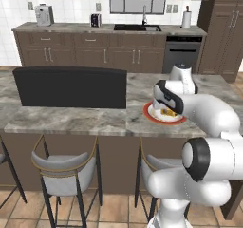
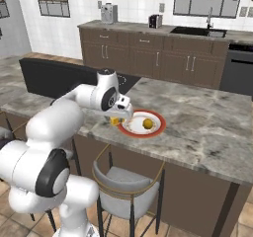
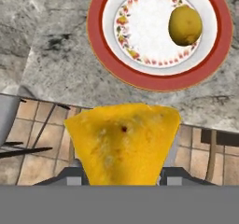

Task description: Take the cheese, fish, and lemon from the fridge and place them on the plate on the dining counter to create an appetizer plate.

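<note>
We saw the yellow-orange cheese wedge (image 3: 122,143) pinched in the tool (image 3: 122,174), just short of the red-rimmed white plate (image 3: 158,80) on the grey marbled counter (image 3: 60,64), where the round yellow lemon (image 3: 185,25) lay.

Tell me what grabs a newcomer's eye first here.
The yellow cheese wedge, clamped in the gripper, looms large in the hand view, near the edge of the dining counter. Just beyond sits the red-rimmed plate with the lemon on it.
</note>
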Controlling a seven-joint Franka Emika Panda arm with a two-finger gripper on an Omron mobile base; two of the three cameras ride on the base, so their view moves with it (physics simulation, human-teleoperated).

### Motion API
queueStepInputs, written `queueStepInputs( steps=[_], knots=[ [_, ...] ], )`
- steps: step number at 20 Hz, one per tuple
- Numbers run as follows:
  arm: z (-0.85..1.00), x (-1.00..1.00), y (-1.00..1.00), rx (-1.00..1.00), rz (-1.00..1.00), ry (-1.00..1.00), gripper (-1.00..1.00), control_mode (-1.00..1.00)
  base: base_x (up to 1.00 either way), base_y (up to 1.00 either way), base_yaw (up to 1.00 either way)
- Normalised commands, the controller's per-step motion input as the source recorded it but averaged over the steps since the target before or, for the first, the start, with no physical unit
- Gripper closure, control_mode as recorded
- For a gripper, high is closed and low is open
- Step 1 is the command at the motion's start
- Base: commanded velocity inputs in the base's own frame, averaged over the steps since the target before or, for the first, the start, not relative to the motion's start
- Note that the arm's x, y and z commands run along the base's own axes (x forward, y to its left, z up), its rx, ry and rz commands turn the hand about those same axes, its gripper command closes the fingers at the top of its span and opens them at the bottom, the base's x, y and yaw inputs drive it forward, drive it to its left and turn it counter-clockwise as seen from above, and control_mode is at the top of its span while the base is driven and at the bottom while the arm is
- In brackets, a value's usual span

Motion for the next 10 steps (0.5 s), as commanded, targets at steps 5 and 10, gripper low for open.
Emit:
queueStepInputs(
  steps=[5, 10],
  knots=[
    [-0.15, 0.6, -0.14, 0.03, 0.0, 0.01, 1.0, -1.0, 0.0, 0.0, 0.0],
    [-0.32, 0.51, -0.01, 0.0, 0.0, 0.0, 1.0, -1.0, 0.0, 0.0, 0.0]
  ],
)
